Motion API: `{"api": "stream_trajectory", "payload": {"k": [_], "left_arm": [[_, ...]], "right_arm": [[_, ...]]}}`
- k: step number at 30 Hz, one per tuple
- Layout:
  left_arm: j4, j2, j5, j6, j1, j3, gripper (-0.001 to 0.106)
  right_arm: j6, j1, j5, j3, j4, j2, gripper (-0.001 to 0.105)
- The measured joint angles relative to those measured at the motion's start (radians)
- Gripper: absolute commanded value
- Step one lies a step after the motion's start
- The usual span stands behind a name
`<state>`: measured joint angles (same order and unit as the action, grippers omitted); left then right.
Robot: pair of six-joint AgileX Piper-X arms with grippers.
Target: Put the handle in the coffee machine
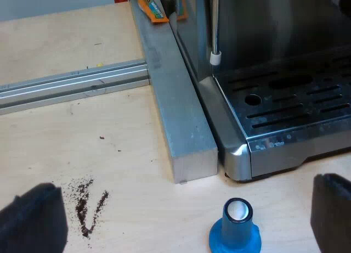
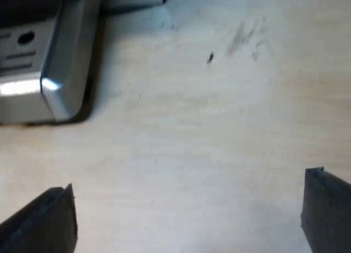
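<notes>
The left hand (image 1: 184,217) hangs over the bench (image 1: 82,149) with its two black fingers (image 1: 33,223) spread wide and gripping nothing; just their tips show. Between them, touching neither, a blue tamper (image 1: 236,231) stands upright, its base cut off. Just beyond it sits the espresso machine (image 1: 236,116), of which the slotted drip tray (image 1: 296,102) and a steam wand (image 1: 215,28) with a white tip can be seen; the front above is dark and hard to read. A metal bar (image 1: 175,110) lies along the machine's side, an orange packet (image 1: 151,6) at its far end, partly cut off. Coffee grounds (image 1: 85,206) are scattered near one finger. The right hand (image 2: 184,214) is likewise open and empty over bare bench (image 2: 192,143), near the machine's corner (image 2: 55,72).
</notes>
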<state>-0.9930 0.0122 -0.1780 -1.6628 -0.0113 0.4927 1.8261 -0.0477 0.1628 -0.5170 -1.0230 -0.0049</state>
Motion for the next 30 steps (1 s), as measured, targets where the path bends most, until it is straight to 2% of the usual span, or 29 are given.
{"api": "stream_trajectory", "payload": {"k": [30], "left_arm": [[0.000, 0.000, 0.000, 0.000, 0.000, 0.000, 0.091]], "right_arm": [[0.000, 0.000, -0.010, 0.010, 0.018, 0.000, 0.084]]}}
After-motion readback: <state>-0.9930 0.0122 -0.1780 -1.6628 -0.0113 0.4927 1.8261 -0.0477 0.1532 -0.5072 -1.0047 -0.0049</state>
